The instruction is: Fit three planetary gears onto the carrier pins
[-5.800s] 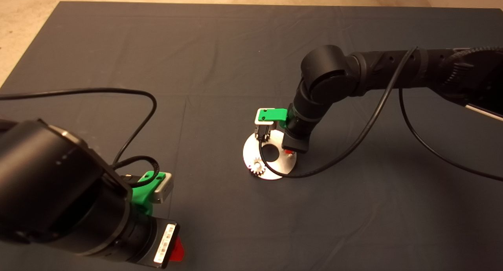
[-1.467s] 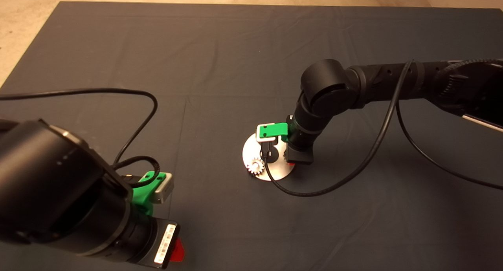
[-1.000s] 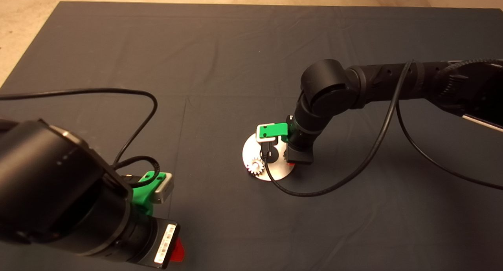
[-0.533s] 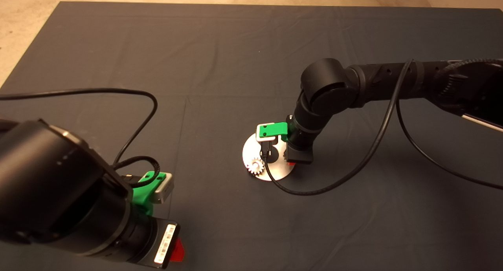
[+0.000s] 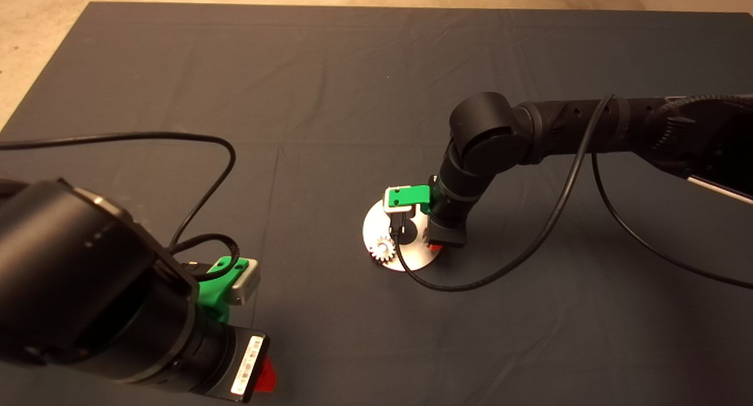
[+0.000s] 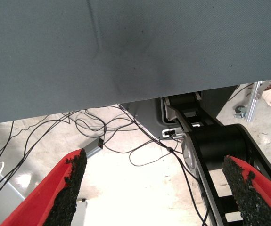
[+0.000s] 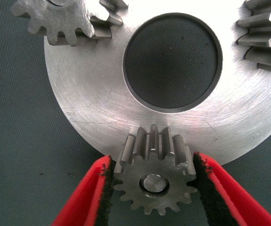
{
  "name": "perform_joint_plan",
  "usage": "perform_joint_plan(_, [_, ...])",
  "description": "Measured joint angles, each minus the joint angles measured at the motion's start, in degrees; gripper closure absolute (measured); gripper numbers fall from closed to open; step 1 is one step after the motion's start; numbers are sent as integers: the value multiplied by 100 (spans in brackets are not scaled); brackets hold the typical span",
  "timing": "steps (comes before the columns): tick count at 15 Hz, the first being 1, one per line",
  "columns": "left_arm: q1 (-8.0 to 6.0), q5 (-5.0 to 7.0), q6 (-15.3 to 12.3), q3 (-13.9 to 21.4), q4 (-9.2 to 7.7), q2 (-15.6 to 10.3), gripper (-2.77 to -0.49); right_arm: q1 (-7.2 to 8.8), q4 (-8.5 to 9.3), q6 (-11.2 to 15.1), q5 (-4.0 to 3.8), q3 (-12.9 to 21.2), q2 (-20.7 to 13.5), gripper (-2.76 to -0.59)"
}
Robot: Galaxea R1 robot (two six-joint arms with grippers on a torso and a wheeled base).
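Note:
In the right wrist view, my right gripper (image 7: 151,160) is opening around a planetary gear (image 7: 154,181). Its black pads (image 7: 106,188) are letting go of the teeth on both sides. This gear sits on a carrier pin (image 7: 154,183), whose silver end shows in the gear's central hole at the rim of the shiny disc (image 7: 93,94). Two more planetary gears (image 7: 64,19) (image 7: 267,33) rest on the disc's far side, covering their pins. From the head view, the disc (image 5: 376,226) lies mid-mat with one gear (image 5: 383,251) visible. The right gripper (image 5: 436,246) is at its right edge. My left gripper (image 6: 154,188) is open and parked at the lower left.
The right arm's black cable (image 5: 470,282) loops across the mat just in front of the disc. Another cable (image 5: 194,138) arcs over the left half of the mat. The left wrist view shows the mat's edge, floor cables (image 6: 102,136) and the robot's base.
Since the earliest frame, the right wrist has dropped lower over the disc's right edge. Over the last second it has barely shifted. The left arm has stayed still.

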Motion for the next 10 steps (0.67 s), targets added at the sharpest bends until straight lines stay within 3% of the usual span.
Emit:
perform_joint_plan(9, [0,0,0,0,0,0,-204,6,2,4,2,45,-92,-158])
perform_joint_plan(10, [0,0,0,2,0,-2,-204,50,6,6,5,107,-163,-171])
